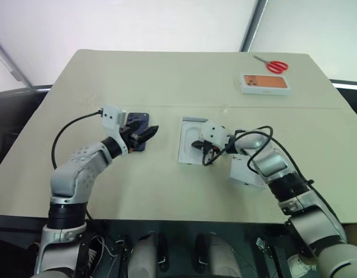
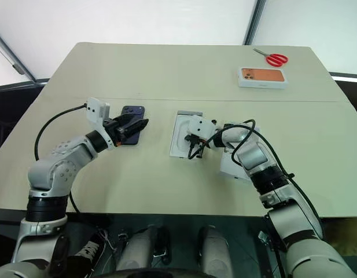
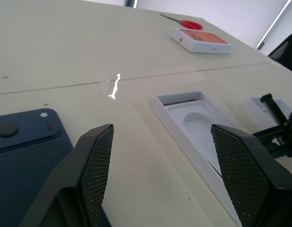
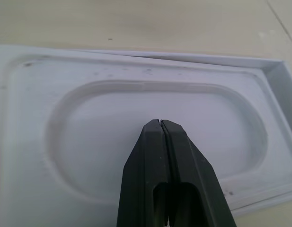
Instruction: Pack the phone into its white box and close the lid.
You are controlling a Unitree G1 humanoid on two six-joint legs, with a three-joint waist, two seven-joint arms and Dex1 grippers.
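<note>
The table point(image 1: 166, 185) is a broad beige top with a seam running across it. On it lie one phone, one white box holding one insert, one lid, one further box with an orange phone picture, and one pair of scissors.

The robot's left arm bends in from the left edge, its gripper point(image 1: 148, 134) pointing roughly level toward the middle of the table. The left wrist view shows its two fingers point(image 3: 96, 165) standing well apart with nothing between them, which the head views leave unclear. The right arm reaches in from the right, angled down and leftward, with its gripper point(image 2: 192, 145) over the white box. The right wrist view shows those fingers pressed together, tips poised above the oval recess; whether they touch it cannot be told.

The white box point(image 1: 190, 142) sits at the table's centre with the white insert point(image 4: 112, 142) lying in it. The lid point(image 1: 243, 172), pale side showing, lies just right of it, partly under the right arm. The phone point(image 1: 137, 128), dark blue, lies flat left of the box, half hidden by the left gripper; the left wrist view shows its camera corner. The orange-picture box point(image 1: 265, 83) and red-handled scissors point(image 1: 275, 65) lie at the far right.
</note>
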